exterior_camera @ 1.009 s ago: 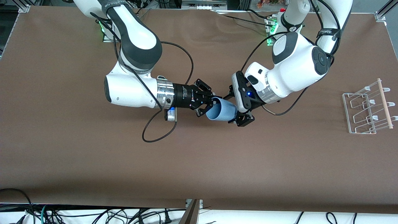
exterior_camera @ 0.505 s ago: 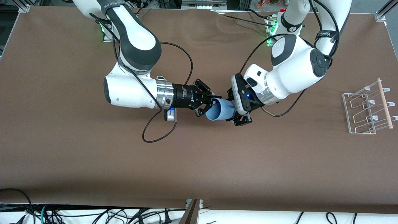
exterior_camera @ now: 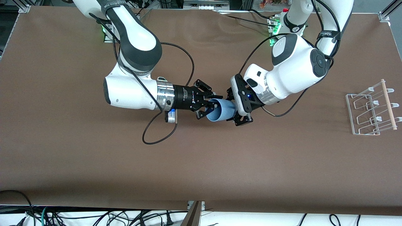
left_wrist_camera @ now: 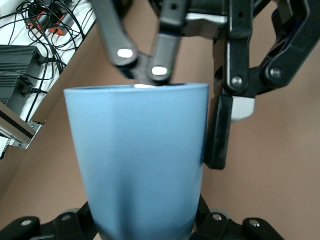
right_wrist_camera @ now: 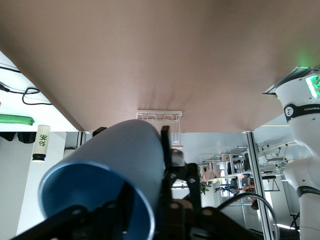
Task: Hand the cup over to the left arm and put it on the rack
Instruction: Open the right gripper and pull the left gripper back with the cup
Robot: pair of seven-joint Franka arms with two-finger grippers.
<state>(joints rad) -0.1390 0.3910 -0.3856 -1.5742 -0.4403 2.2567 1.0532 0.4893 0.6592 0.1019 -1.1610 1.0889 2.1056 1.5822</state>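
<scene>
**Cup held between two claws over the middle of the tabletop**

The light-blue cup (exterior_camera: 220,110) lies on its side in the air above the middle of the brown tabletop (exterior_camera: 94,163), its open mouth turned toward the right arm's end and its base toward the left arm's end.

The right claw (exterior_camera: 209,105) is opening at the cup's rim: in the right wrist view one finger (right_wrist_camera: 95,215) reaches inside the mouth of the cup (right_wrist_camera: 115,165), and the other lies against the outer wall.

The left claw (exterior_camera: 239,107) sits around the cup's base end, one finger toward the robots' bases and one nearer the front camera. In the left wrist view the cup (left_wrist_camera: 140,160) fills the space between its fingers, and the right claw's fingers (left_wrist_camera: 167,47) show at the rim. Whether the left claw's fingers press on the wall or stand just apart from it cannot be told.

The white wire rack (exterior_camera: 370,110), with its wooden dowel (exterior_camera: 388,103), stands on the tabletop at the left arm's end, well apart from the cup. It also shows small in the right wrist view (right_wrist_camera: 159,116).
</scene>
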